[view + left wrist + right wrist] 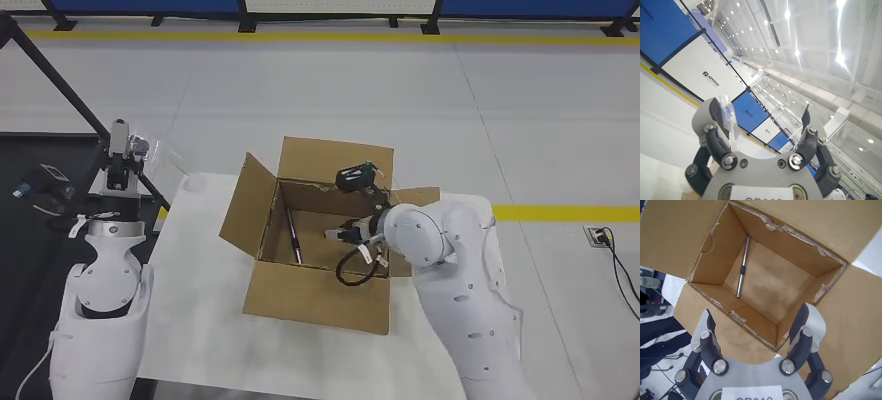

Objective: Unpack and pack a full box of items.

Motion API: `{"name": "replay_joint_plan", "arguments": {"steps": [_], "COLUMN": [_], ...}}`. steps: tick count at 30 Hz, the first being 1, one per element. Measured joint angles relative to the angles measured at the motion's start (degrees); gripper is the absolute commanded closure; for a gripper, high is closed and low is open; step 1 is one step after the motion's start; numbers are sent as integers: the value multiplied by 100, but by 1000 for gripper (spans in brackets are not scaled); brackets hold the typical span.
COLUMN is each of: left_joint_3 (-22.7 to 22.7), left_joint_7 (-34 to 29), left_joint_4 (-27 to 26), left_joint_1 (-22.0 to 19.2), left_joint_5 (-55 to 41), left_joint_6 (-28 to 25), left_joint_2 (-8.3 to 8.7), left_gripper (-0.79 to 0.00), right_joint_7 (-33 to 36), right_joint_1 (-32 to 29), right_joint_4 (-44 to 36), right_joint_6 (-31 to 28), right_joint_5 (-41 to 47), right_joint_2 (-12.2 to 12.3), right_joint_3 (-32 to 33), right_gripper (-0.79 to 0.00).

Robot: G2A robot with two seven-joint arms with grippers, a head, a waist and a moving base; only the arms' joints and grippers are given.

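My right tool hangs spread above the box, with the rod lying along its left wall. My left tool, spread too, sits farther off.

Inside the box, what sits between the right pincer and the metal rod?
Nothing: in the right wrist view, the box floor is bare cardboard from the metal rod across to beneath the open right pincer.

Box sits mid surface, flaps out. Rod in box, flat on the bottom along left wall. Right tool above box, a little right of centre. Left tool beyond surface's back-left corner, well apart from box, with plastic bag against one finger.
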Motion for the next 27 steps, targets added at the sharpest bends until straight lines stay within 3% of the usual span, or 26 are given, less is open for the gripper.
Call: {"name": "replay_joint_plan", "arguments": {"steps": [7,13,19,27], "left_joint_3": [-149,-215,-129,25], "left_joint_7": [-51,-100,-143,-134], "left_joint_4": [160,281,449,633], "left_joint_1": [-10,-82,-259,-428], "left_joint_5": [-66,-69,30,101], "left_joint_6": [20,52,162,239], "left_joint_2": [25,44,48,38], "left_gripper": [-785,-785,-785,-785], "right_joint_7": [-561,-1375,-2412,-3429], "right_joint_1": [1623,2422,2576,2519], "right_joint_4": [2747,4978,6307,6974], "right_joint_6": [23,-183,-184,-54], "right_joint_5": [673,1466,1893,2077], "right_joint_2": [-525,-1073,-1479,-1804], "right_joint_3": [-1461,-2123,-2329,-2413], "right_gripper": [-785,-785,-785,-785]}}
